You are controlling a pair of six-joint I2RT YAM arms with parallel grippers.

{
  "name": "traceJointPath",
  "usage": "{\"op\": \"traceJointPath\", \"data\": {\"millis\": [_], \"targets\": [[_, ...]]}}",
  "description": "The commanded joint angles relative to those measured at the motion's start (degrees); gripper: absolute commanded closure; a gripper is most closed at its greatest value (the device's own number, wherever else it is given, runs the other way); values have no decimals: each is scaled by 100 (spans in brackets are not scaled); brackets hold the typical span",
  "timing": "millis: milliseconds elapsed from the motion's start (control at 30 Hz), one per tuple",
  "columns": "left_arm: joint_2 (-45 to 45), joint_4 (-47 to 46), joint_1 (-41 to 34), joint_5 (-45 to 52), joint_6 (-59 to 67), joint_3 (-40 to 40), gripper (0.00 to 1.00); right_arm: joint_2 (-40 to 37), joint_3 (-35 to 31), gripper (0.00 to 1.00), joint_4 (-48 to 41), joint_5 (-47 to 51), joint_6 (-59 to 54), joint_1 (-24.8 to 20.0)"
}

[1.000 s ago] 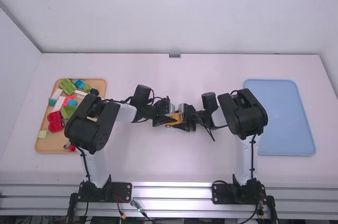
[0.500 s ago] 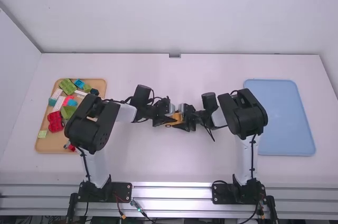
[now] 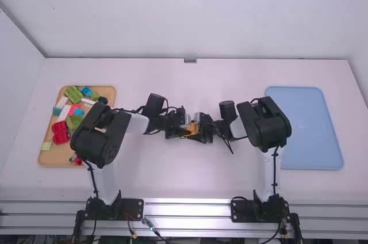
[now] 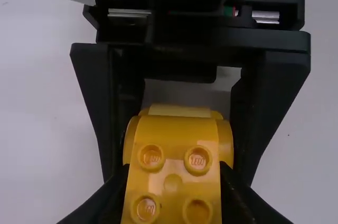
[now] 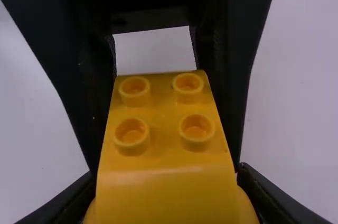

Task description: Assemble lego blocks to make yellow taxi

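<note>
Tip to tip over the middle of the table, my left gripper (image 3: 183,132) and right gripper (image 3: 200,133) have a yellow block assembly (image 3: 193,128) between them. In the left wrist view, the left gripper (image 4: 173,187) is opening around the near part of the studded yellow assembly (image 4: 174,182), while the right gripper's black fingers flank its far end. From the right wrist view, the right gripper (image 5: 166,192) is shut on the rounded near part of the yellow assembly (image 5: 163,134), and the left gripper's fingers stand along the far sides. The fingers hide the assembly's flanks.
A wooden tray (image 3: 54,156) at the left holds several loose blocks, including red pieces (image 3: 60,132) and green pieces (image 3: 73,94), partly behind the left arm. A blue tray (image 3: 310,129) lies at the right beside the right arm.
My left gripper has shifted very slightly at the yellow assembly, and a little less yellow shows between the grippers. The right arm has kept still.
</note>
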Motion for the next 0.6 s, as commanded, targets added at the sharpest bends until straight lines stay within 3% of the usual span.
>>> {"op": "traceJointPath", "data": {"millis": [0,433,500,533,567], "targets": [[-151,-111,105,-129,-20,-48,55,98,74,56,-28,-122,55,-15],[-306,-44,144,98,-22,-48,43,98,74,56,-129,-118,33,-15],[-350,-42,162,94,-20,-48,19,98,81,56,-133,-120,33,-15],[-376,-42,160,94,-22,-48,1,98,79,56,-129,-120,31,-15],[-415,-50,155,92,-20,-48,1,98,79,56,-122,-120,33,-15]]}}
